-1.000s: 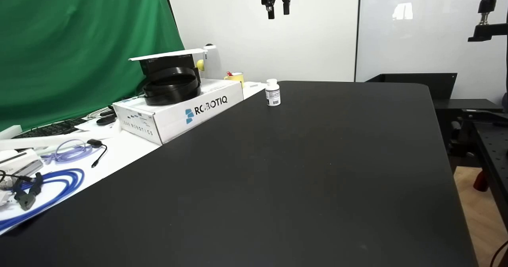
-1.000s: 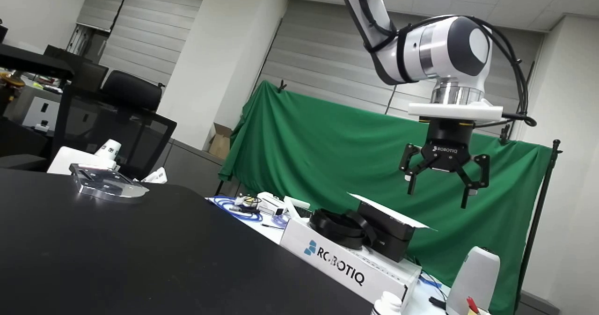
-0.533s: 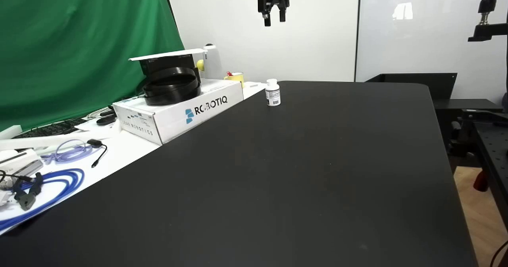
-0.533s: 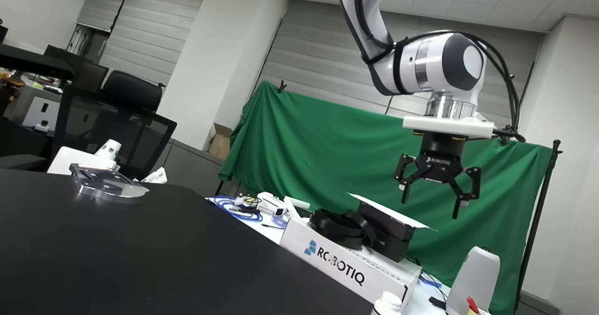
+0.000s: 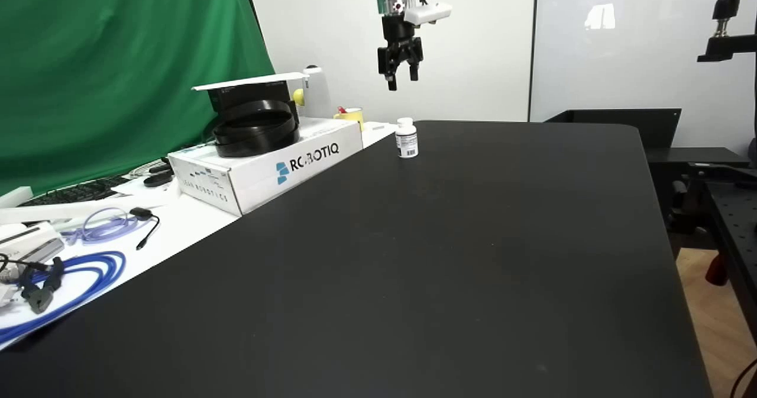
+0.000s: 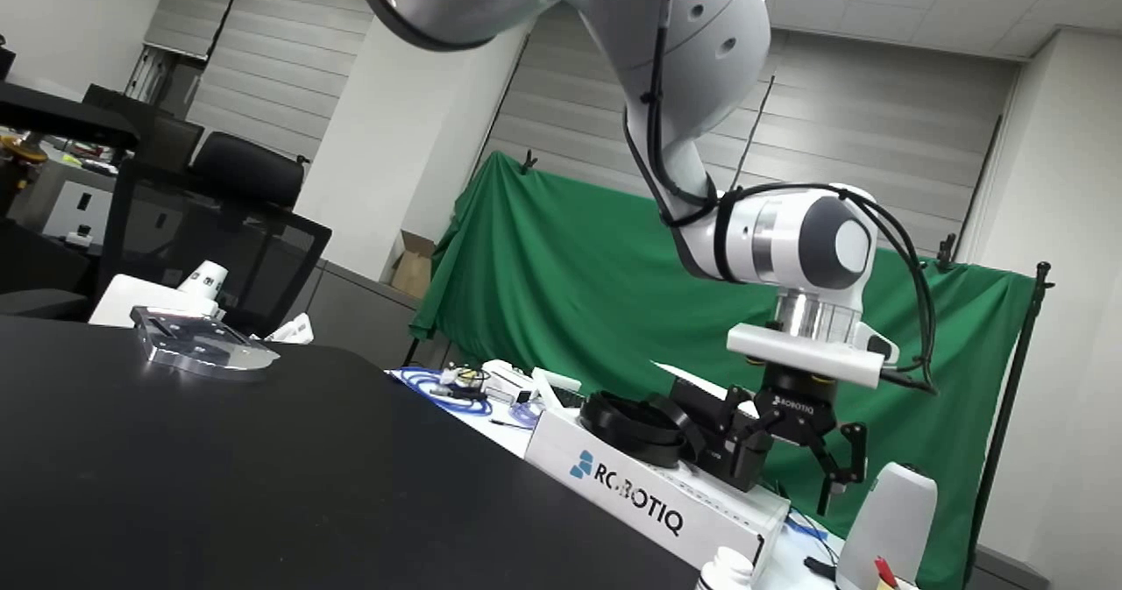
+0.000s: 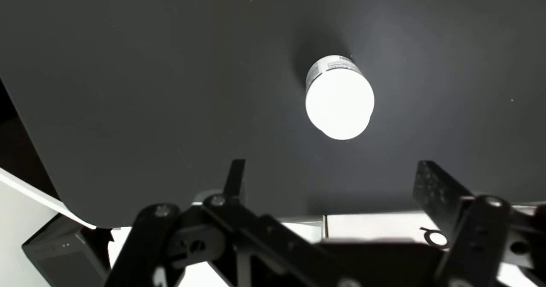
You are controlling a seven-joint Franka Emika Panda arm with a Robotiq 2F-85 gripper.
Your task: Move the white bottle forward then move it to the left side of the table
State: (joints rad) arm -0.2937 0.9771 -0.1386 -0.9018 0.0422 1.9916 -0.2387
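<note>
The white bottle (image 5: 407, 141) stands upright on the black table (image 5: 414, 268), near its far left edge in an exterior view. Only its cap and shoulder (image 6: 726, 570) show at the bottom edge of an exterior view. In the wrist view the bottle (image 7: 340, 101) is seen from above, its white cap overexposed, on the bare table top (image 7: 170, 86). My gripper (image 5: 403, 80) is open and empty, above the bottle and apart from it. In an exterior view the gripper (image 6: 780, 494) hangs in front of a black box. In the wrist view the bottle lies beyond the open fingertips (image 7: 331, 167).
A large white printed box (image 5: 295, 155) lies along the table's edge near the bottle, with black bands (image 5: 257, 129) on it. A yellow cup (image 5: 350, 116) and a pale rounded device (image 6: 885, 524) stand behind. A clear plate (image 6: 202, 349) lies on the table.
My gripper has come down a good way toward the bottle's height and shifted slightly left in both exterior views. It stays open. The bottle has not moved.
</note>
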